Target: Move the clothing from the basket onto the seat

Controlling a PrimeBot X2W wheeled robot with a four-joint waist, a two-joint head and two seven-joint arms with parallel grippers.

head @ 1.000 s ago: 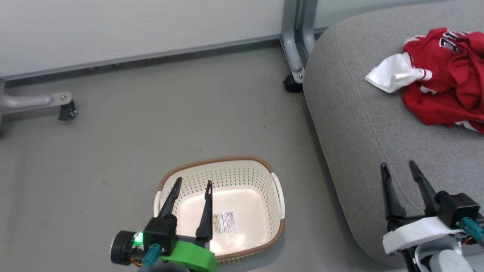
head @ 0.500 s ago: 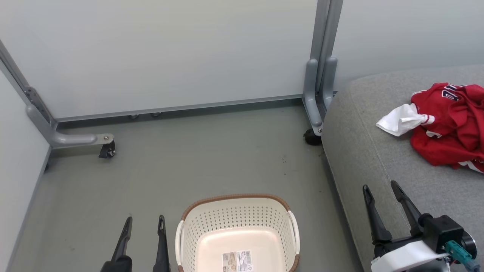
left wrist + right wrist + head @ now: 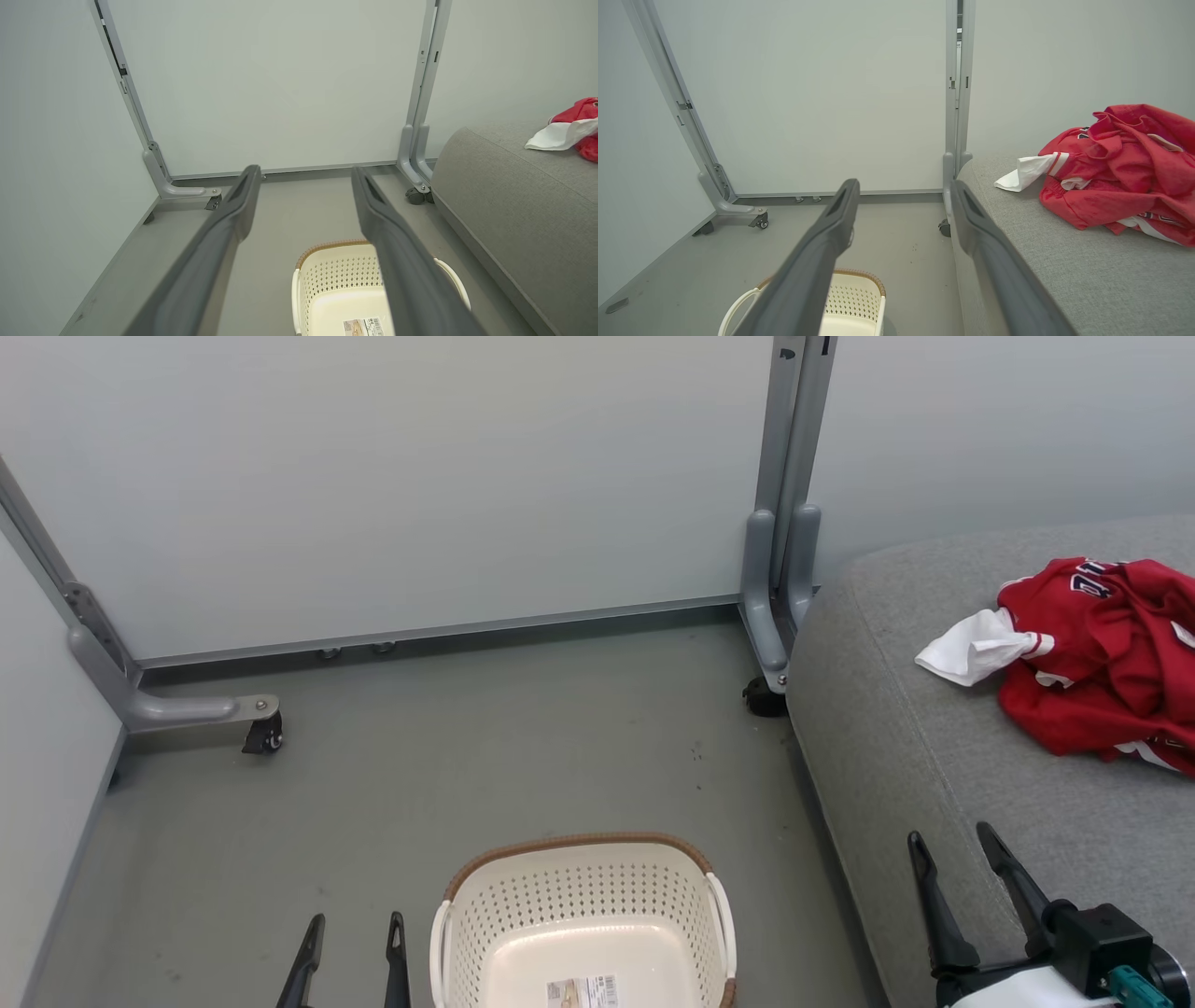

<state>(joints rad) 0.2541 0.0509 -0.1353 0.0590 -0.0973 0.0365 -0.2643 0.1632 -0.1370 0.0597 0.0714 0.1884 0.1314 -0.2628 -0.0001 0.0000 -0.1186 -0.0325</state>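
While both hands hang with fingers spread and nothing between them, the red clothing (image 3: 1092, 663) lies heaped on the grey seat (image 3: 934, 784), ahead of the right hand (image 3: 950, 835), off to its right and well apart from it. A white cloth piece (image 3: 971, 649) trails from the side of the heap nearest that hand. The basket (image 3: 579, 845) stands on the floor just right of the left hand (image 3: 357, 919), between the two hands, showing a bare bottom with only a label (image 3: 581, 992); its near end is cut off, so a last item there cannot be ruled out. The job looks done or all but done. Trouble from here would likely come from the hands themselves: the right hand's long fingers, sweeping over the cushion, could snag the white piece and drag the soft heap towards the seat's rounded edge and onto the floor, while the left hand, so close to the basket's handle, could knock the light basket aside.
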